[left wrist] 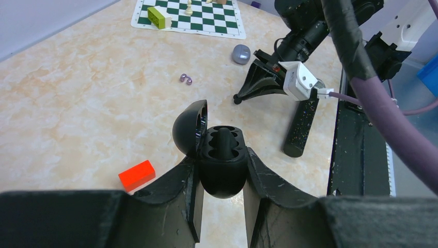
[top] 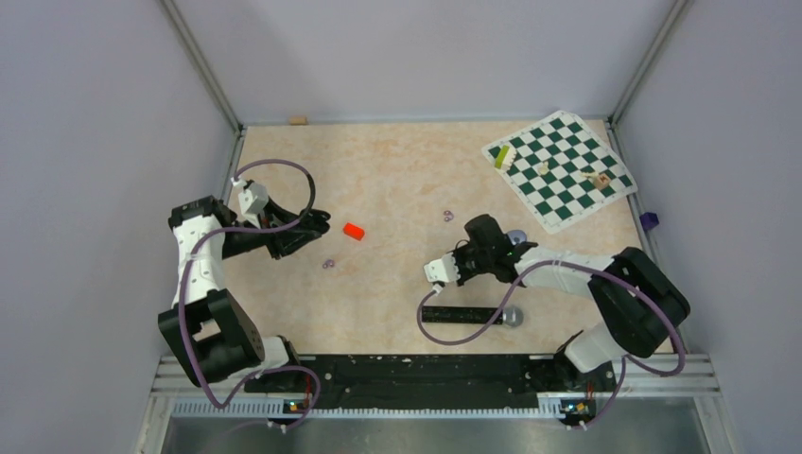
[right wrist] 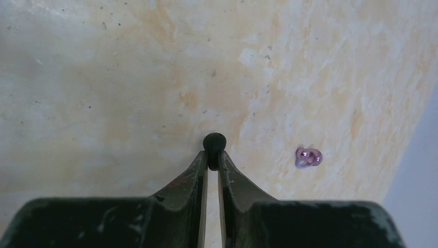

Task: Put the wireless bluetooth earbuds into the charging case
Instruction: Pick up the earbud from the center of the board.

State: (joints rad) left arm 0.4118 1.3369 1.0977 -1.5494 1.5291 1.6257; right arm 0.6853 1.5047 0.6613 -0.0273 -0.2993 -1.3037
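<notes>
Black charging case [left wrist: 222, 160] shows its open lid in left wrist view only.

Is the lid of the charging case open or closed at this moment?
Open. In the left wrist view the charging case, held by the left gripper, has its lid swung back, and the inner wells show.

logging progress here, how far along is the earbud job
Done: charging case open in the left hand, no earbud seated yet. In hand: right hand pinches one earbud. Left: carrying it over and inserting it, then the other.
</notes>
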